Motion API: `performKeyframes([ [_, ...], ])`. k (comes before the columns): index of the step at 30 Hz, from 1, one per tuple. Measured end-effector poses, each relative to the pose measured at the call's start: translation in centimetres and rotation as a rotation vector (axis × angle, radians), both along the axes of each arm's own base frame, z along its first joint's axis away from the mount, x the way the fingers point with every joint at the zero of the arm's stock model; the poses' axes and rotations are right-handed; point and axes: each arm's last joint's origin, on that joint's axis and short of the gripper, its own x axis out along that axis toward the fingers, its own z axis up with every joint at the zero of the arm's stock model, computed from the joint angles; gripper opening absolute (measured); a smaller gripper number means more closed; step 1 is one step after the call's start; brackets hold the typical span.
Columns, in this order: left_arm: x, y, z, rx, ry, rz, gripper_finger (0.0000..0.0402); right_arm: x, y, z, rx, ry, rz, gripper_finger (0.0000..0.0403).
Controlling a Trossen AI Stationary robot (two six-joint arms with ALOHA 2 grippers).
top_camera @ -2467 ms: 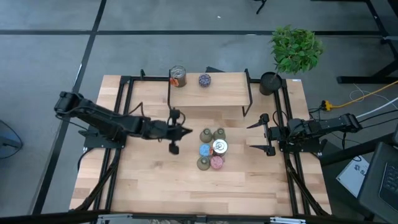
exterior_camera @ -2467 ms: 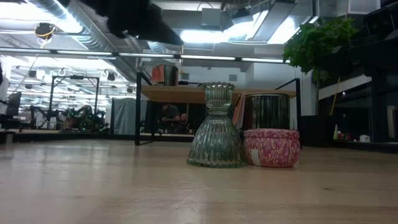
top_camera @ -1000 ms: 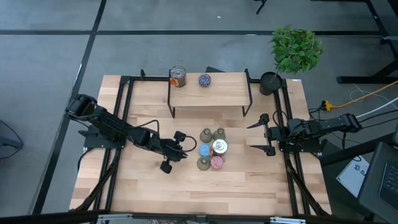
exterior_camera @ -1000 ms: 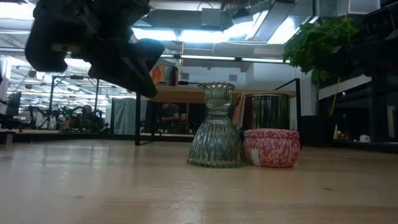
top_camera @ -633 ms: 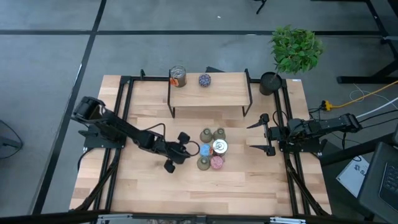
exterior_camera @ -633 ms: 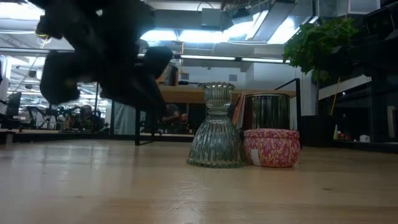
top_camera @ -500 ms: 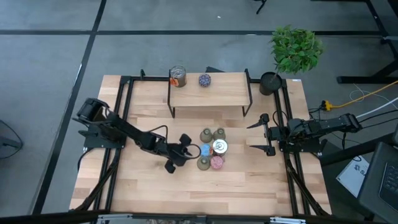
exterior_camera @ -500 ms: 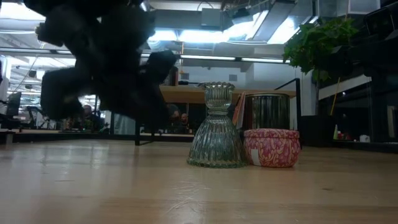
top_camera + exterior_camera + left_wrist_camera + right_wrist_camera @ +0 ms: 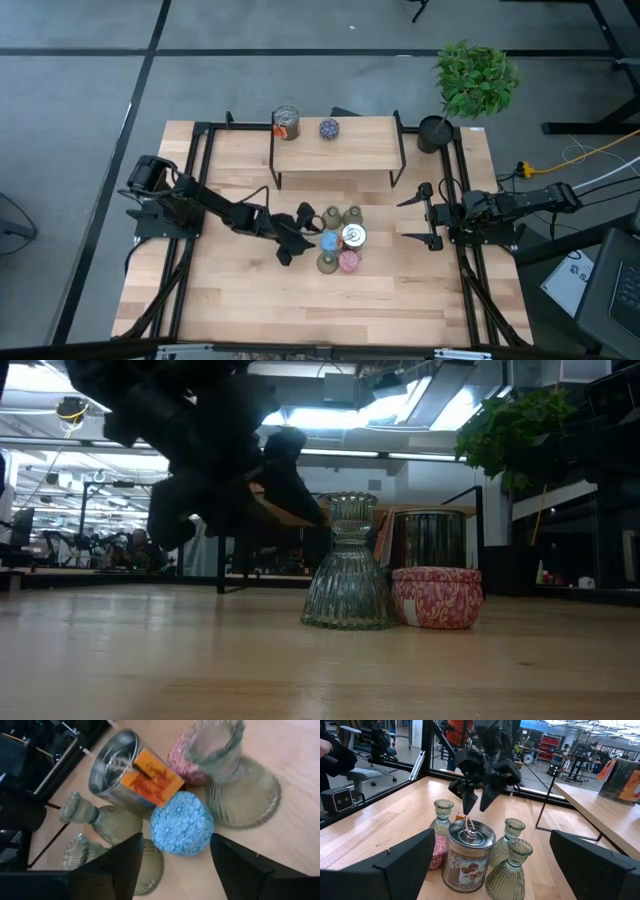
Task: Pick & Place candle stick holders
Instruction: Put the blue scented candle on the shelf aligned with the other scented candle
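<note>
Several candle stick holders stand bunched at the table's middle: a blue speckled round one (image 9: 329,241), a silvery can (image 9: 352,236), a pink round one (image 9: 348,261) and three green ribbed vases (image 9: 331,217) (image 9: 352,215) (image 9: 326,263). My left gripper (image 9: 297,235) hovers open at the bunch's left side. In its wrist view the blue holder (image 9: 181,822) lies between and beyond its fingers, untouched. My right gripper (image 9: 413,217) waits open to the right of the bunch. A second silvery can (image 9: 286,123) and a purple round holder (image 9: 329,128) stand on the wooden shelf (image 9: 360,150).
The raised wooden shelf on black legs spans the far middle of the table. A potted green plant (image 9: 470,80) in a black pot stands at the far right corner. Black frame rails (image 9: 200,170) run along both sides. Bare wood (image 9: 320,305) lies toward the near edge.
My left gripper has moved down and toward the table's near edge, up to the bunch of holders, and has opened its fingers on the way. The holders have stayed where they were, and the right arm has kept still.
</note>
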Motion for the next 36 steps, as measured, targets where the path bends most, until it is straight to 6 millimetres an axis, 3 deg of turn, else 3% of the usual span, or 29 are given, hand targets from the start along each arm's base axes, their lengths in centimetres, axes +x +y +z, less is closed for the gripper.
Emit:
performKeyframes([
  [11,1.2,2.6,-0.1,-0.118,-0.017,0.0,0.0257,0.0,0.0,0.0,0.0,-0.001,0.001,0.0398],
  [17,2.8,2.4,-1.2,-0.122,0.015,-0.036,0.0258,0.0,0.0,0.0,0.0,-0.001,0.001,0.0398],
  [25,5.0,2.4,-1.4,-0.112,0.002,-0.039,0.0257,0.0,0.0,0.0,0.0,0.0,0.001,0.0398],
  [36,4.9,3.1,-1.5,-0.132,0.051,-0.007,0.0256,0.0,0.0,0.0,0.0,0.0,0.001,0.0398],
])
